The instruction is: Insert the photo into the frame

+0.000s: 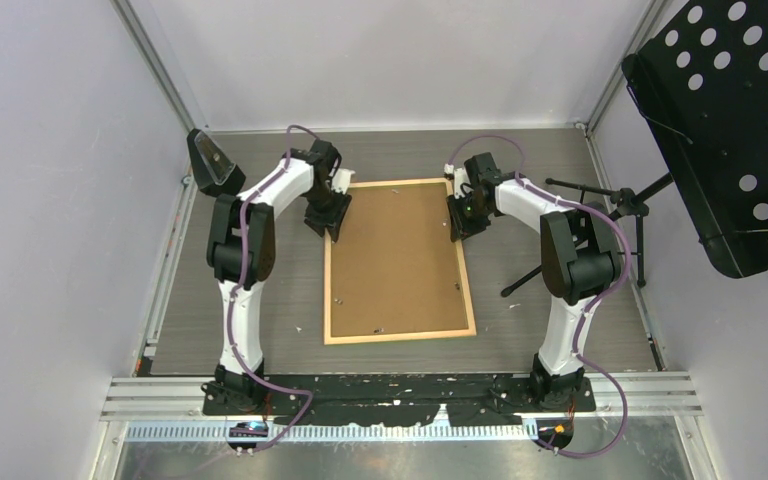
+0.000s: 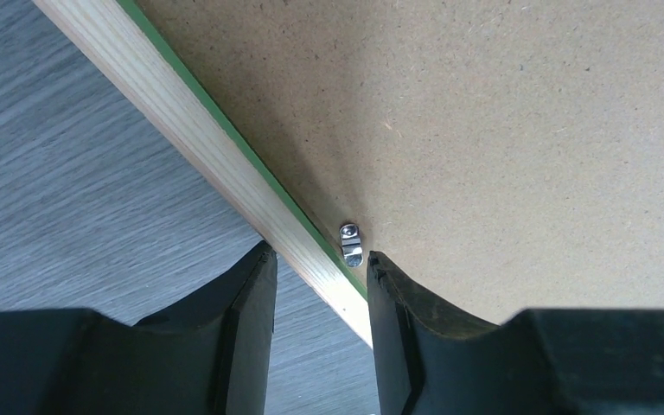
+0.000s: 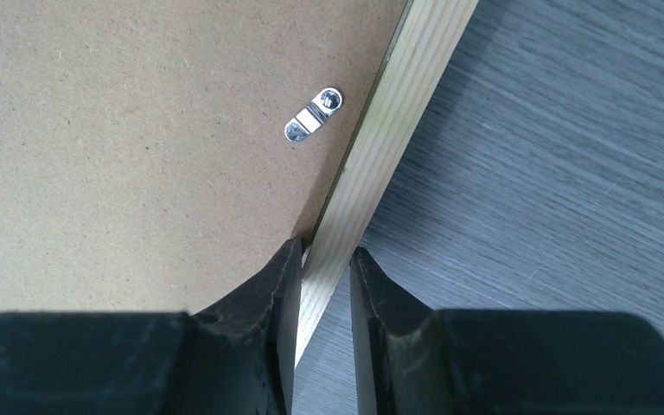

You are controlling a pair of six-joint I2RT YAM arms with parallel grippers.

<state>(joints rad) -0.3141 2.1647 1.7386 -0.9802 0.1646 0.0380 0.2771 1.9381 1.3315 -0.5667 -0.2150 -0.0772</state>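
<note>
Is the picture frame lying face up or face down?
Face down. The frame lies flat on the table, its pale wood back upward, with the brown backing board and a small metal clip showing.

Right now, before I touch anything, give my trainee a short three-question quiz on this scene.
1. True or false: the frame lies back side up.
2. The right end effector grips: A the frame's side rail, B a cable, C a cup?
3. Fill in: the metal clip near that end effector lies on the brown ____.
Key: 1 true; 2 A; 3 backing board.
</note>
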